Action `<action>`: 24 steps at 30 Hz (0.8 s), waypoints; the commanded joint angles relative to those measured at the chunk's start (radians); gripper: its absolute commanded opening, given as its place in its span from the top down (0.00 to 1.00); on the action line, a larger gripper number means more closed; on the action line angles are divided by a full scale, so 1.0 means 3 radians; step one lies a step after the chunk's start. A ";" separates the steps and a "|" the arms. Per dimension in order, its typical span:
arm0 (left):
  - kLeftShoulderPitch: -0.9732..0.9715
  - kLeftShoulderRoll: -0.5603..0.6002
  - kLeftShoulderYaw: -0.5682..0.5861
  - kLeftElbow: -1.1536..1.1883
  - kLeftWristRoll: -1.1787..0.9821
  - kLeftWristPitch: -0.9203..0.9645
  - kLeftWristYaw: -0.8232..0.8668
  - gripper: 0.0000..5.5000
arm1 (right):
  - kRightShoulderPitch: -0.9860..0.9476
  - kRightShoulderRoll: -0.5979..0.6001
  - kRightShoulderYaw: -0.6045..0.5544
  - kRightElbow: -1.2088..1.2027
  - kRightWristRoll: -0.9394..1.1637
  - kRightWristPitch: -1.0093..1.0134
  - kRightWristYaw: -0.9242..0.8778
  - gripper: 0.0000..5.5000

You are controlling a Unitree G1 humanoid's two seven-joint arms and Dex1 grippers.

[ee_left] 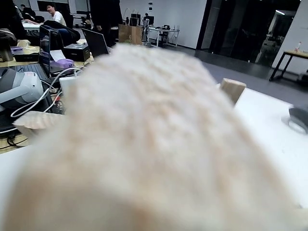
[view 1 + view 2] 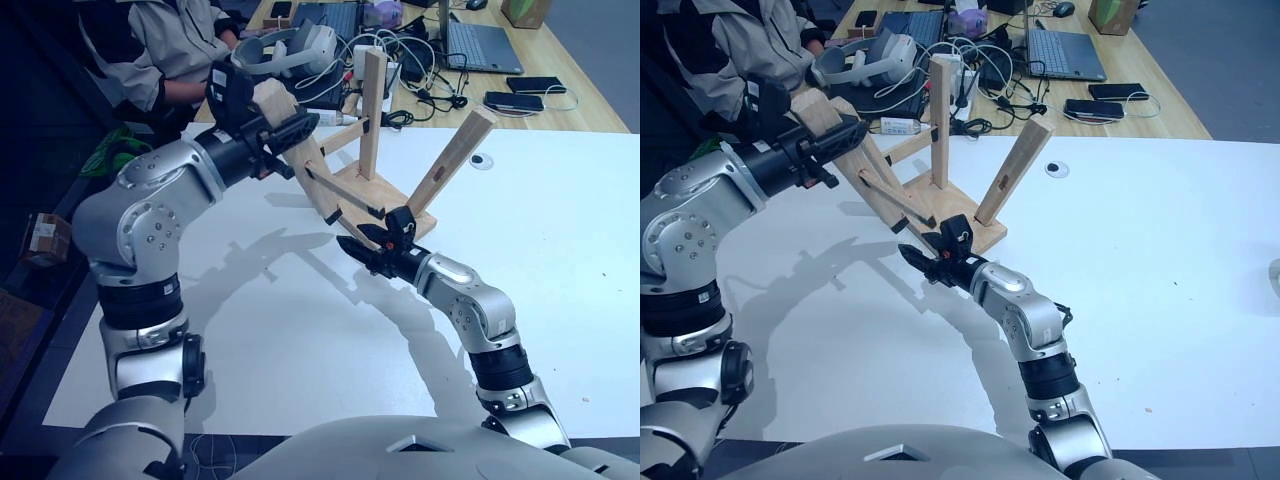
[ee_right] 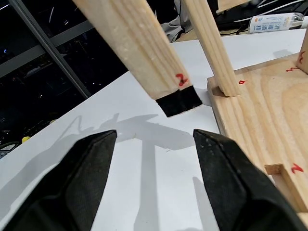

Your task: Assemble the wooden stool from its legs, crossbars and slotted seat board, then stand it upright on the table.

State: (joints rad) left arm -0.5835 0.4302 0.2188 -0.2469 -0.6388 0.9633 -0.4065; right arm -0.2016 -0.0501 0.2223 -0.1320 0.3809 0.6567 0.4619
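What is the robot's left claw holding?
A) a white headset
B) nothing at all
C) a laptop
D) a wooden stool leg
D: the left claw is closed around the upper end of a wooden leg, and the leg slants down toward the upside-down stool.

The seat board [image 2: 390,195] lies on the table [image 2: 300,340] near its far edge, left of the middle. An upright leg [image 2: 373,110] stands on the board's far side, and a leaning leg [image 2: 457,152] tilts right from its right corner. A third leg [image 2: 318,175] slants up leftward from just beside the board's left edge, in the left gripper [image 2: 285,128]. The right gripper [image 2: 362,250] sits just before the board's near corner. Behind the table's far edge, a desk [image 2: 595,112] carries a headset [image 2: 290,50] and a laptop [image 2: 480,45].
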 commanded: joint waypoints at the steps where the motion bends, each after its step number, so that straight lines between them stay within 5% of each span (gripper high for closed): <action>1: 0.0005 -0.0592 0.0439 0.0010 -0.0133 -0.0022 0.0746 0.82 | 0.0081 -0.0342 -0.0165 -0.0295 0.0085 0.0112 0.0152 0.45; 8: 0.0817 -0.1777 0.0650 -0.0485 -0.0590 0.0135 0.1821 0.82 | 0.0531 -0.0796 -0.0457 -0.0757 0.0211 0.0297 0.0208 0.45; 24: 0.1147 -0.2052 0.0742 -0.0256 -0.1132 -0.0350 0.2352 0.82 | 0.0572 -0.0898 -0.0604 -0.0742 0.0225 0.0283 0.0141 0.45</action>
State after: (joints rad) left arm -0.2797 -0.1021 0.4424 -0.3405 -0.9476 0.8746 0.2761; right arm -0.0316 -0.3113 0.0480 -0.3546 0.4457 0.7352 0.5098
